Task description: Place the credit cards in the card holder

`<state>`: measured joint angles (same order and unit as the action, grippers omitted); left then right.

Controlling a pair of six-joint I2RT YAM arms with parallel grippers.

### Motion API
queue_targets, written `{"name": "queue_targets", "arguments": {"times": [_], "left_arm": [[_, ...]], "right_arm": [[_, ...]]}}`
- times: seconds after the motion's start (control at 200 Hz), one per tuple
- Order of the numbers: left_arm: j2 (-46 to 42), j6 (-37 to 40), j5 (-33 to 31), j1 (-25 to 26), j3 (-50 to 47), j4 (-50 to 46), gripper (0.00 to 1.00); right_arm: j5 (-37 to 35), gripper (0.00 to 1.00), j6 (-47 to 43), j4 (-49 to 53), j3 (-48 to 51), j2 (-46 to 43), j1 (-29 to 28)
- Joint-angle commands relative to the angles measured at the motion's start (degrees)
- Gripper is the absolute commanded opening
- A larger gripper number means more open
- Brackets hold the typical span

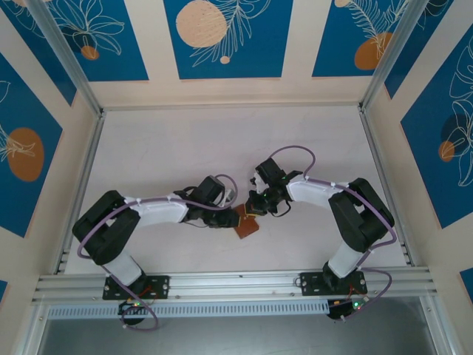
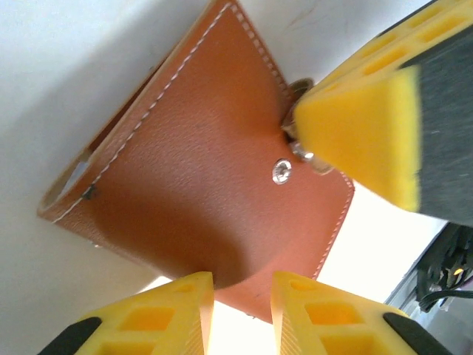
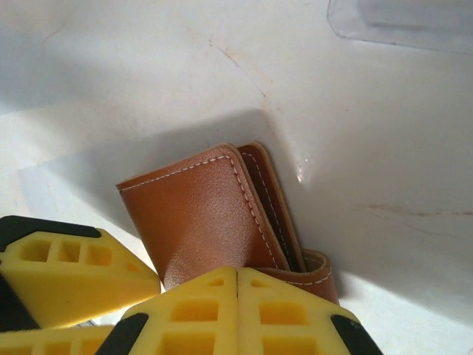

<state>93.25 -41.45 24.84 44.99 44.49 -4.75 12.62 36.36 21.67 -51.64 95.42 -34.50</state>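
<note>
The brown leather card holder [image 1: 248, 225] lies folded on the white table between the two arms. In the left wrist view its outer face [image 2: 199, 185] with a metal snap [image 2: 281, 171] faces the camera. My left gripper [image 2: 242, 285] is open, and the holder's lower edge dips between its yellow fingers. My right gripper [image 3: 236, 279] is shut, its pads pressed together at the holder's snap tab [image 3: 319, 268]; one of its fingers [image 2: 355, 118] shows against the tab. The holder's pale inner sleeve [image 2: 74, 177] peeks out at the left end. The credit cards are out of view.
A clear plastic stand [image 3: 403, 22] sits on the table beyond the holder. The left gripper's fingers [image 3: 70, 274] crowd in beside the right ones. An aluminium rail [image 1: 236, 285] runs along the near table edge, with frame posts at the sides.
</note>
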Motion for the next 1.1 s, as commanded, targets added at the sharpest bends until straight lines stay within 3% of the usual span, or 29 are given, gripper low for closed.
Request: {"name": "queue_targets", "arguments": {"times": [0.0, 0.425, 1.095], "left_arm": [[1.89, 1.37, -0.73, -0.59, -0.54, 1.88, 0.26], [5.11, 1.11, -1.11, -0.39, -0.70, 4.14, 0.25], [5.01, 0.87, -1.04, -0.34, -0.19, 4.07, 0.25]], "right_arm": [[-1.06, 0.00, -0.79, 3.90, -0.59, -0.88, -0.55], [-0.60, 0.00, -0.79, 4.54, -2.34, -1.14, -2.20], [-7.45, 0.00, 1.11, 6.20, -2.39, 2.77, -7.87]]}}
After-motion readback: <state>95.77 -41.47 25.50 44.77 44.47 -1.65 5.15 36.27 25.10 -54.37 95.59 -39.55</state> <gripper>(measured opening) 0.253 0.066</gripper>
